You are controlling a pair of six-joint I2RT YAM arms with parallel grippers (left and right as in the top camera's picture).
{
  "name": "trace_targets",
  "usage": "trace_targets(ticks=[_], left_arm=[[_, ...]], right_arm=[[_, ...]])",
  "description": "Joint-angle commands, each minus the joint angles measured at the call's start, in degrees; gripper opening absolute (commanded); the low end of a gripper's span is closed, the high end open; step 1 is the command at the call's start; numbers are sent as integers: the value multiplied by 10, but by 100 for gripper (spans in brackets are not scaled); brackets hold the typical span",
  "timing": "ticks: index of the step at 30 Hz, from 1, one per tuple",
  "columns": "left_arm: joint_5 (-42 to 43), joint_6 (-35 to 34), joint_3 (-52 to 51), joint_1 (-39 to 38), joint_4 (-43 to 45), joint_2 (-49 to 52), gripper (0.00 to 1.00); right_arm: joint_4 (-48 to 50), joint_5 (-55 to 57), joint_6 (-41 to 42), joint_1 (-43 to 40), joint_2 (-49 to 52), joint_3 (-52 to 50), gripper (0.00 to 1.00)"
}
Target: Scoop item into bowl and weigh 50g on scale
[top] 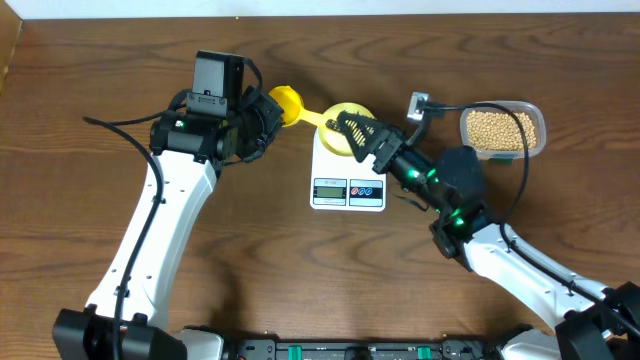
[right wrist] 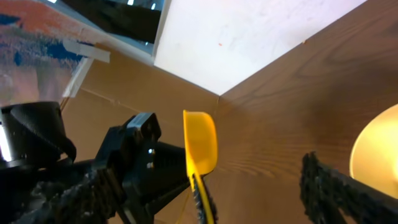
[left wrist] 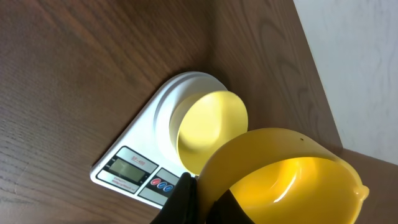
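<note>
Yellow scoop [top: 287,103] is gripped tight in the left claw [top: 267,115] beside the bowl [left wrist: 208,124] on the scale [top: 335,165]; right claw [top: 352,138] is spread wide, empty

The scale [top: 335,170] reading too small — bowl [top: 350,109] half hidden.

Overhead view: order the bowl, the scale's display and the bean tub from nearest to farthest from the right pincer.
1. bowl, right under the right pincer.
2. scale display, nearer the robot's base.
3. bean tub, off to the right.
</note>
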Motion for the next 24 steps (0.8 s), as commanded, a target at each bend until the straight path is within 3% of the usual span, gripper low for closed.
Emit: trace_targets(ticks=[1, 5, 13, 17, 22, 24], left_arm=[[-4, -5, -2, -5, 7, -4, 8], [-3, -8, -2, -9, 10, -4, 8], [-4, -12, -2, -28, 18, -4, 8], [-4, -12, -2, -37, 23, -4, 8], [-4, -12, -2, -38, 23, -4, 8], [-4, -12, -2, -38, 23, -4, 8]], right_arm=[[2, 20, -18, 11, 2, 12, 90], [2, 23, -19, 12, 2, 12, 89], [8, 56, -37, 26, 2, 12, 74], [19, 63, -45, 32, 2, 12, 72], [22, 67, -55, 32, 2, 12, 63], [22, 67, -55, 32, 2, 12, 55]])
